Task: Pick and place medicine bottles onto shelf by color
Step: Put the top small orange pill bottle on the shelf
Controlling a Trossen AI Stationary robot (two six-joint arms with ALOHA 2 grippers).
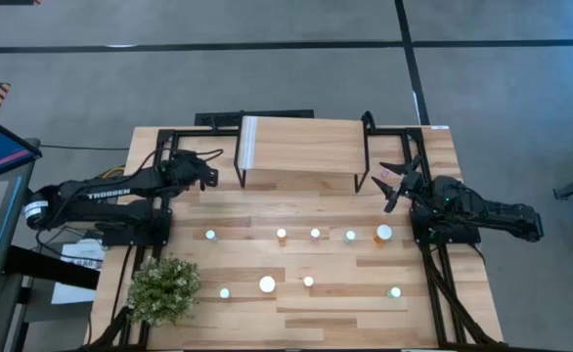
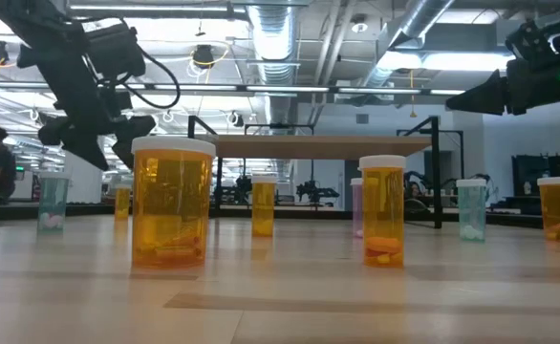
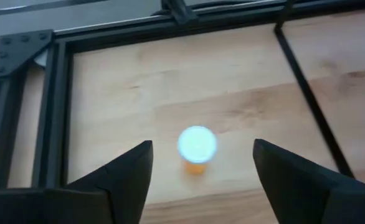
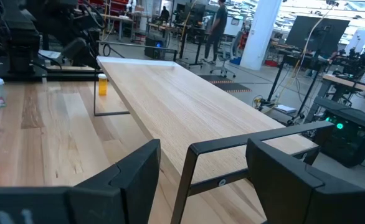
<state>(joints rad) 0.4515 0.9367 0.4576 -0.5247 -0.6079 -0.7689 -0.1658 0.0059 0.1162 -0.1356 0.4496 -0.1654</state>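
Orange medicine bottle (image 3: 196, 149) stands free below my spread left gripper (image 3: 201, 171), at nine o'clock of the shelf (image 1: 301, 147); right gripper (image 4: 201, 168) spread, empty.

Shelf (image 1: 301, 147) top bare, open from above. Shelf stands at table (image 1: 345, 313) back edge; black frame posts (image 1: 368, 122) flank its ends. Bottles (image 1: 315, 234) in a row across mid-table, gaps between them passable; more near the front edge. Plant (image 1: 164, 288) blocks front-left corner. One orange bottle (image 3: 197, 149) stands alone near the back-left corner, below the spread left gripper (image 3: 201, 168), bare wood around it.
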